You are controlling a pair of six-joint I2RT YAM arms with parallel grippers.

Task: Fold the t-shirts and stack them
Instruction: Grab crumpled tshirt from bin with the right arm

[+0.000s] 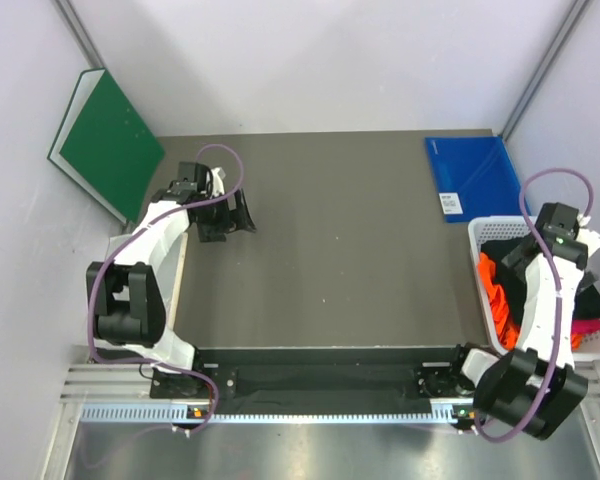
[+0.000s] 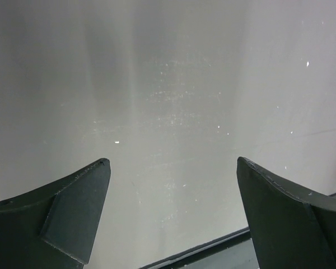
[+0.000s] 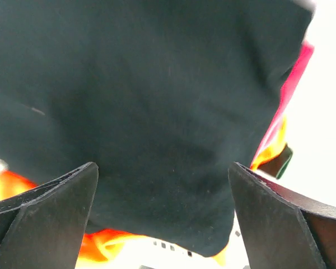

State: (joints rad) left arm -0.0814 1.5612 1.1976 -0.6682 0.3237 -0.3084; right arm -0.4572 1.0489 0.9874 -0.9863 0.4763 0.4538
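Observation:
The t-shirts lie heaped in the white lattice basket (image 1: 477, 232) at the right table edge. A black shirt (image 1: 502, 250) is on top, an orange one (image 1: 494, 290) lies under it, and a magenta-pink one (image 1: 588, 328) is at the near right. My right gripper (image 1: 513, 258) hovers over the heap, open and empty. In the right wrist view the black shirt (image 3: 151, 101) fills the space between the open gripper (image 3: 162, 168), with orange cloth (image 3: 101, 244) below and pink (image 3: 294, 78) at the right. My left gripper (image 1: 230, 215) is open over bare table at the far left; it is also empty in the left wrist view (image 2: 173, 168).
A stiff green board (image 1: 105, 140) leans against the back left wall. A blue folder (image 1: 472, 175) lies at the back right, just behind the basket. The grey tabletop (image 1: 340, 250) spreads between the two arms.

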